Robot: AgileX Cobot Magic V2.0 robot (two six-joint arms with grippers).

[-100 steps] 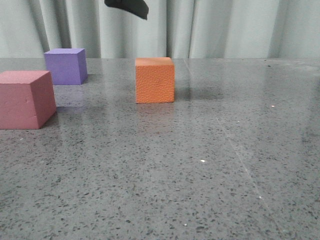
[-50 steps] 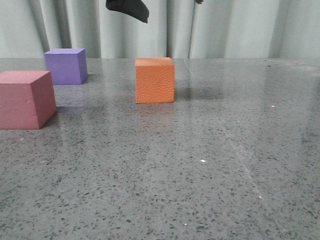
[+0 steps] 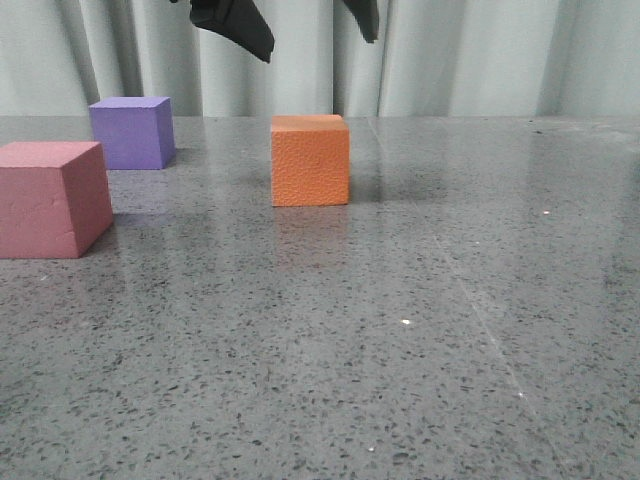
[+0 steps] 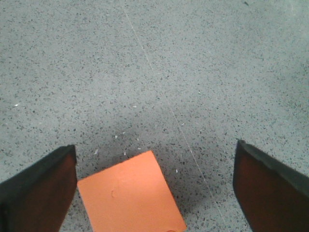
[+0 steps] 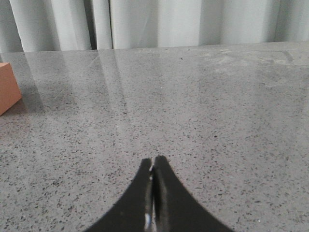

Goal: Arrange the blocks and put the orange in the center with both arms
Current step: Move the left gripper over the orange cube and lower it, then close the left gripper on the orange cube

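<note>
The orange cube (image 3: 310,160) stands on the grey speckled tabletop (image 3: 400,320), toward the back middle. My left gripper (image 3: 300,20) hangs open above it, its two black fingers (image 3: 235,25) spread wider than the cube. In the left wrist view the orange cube (image 4: 128,195) lies below and between the fingers of the left gripper (image 4: 155,145), nearer one finger and touching neither. The purple cube (image 3: 130,132) sits at the back left and the dark pink-red cube (image 3: 52,198) at the left edge. My right gripper (image 5: 153,159) is shut on nothing, low over bare table, with the orange cube (image 5: 7,87) off to one side.
Pale curtains (image 3: 480,55) hang behind the table's far edge. Bare tabletop stretches across the front and right. A thin scratch line (image 3: 490,340) runs across the surface.
The left gripper has come lower into the front view. A second finger now shows at the top, so both fingers straddle the space above the orange cube. The cubes have not moved.
</note>
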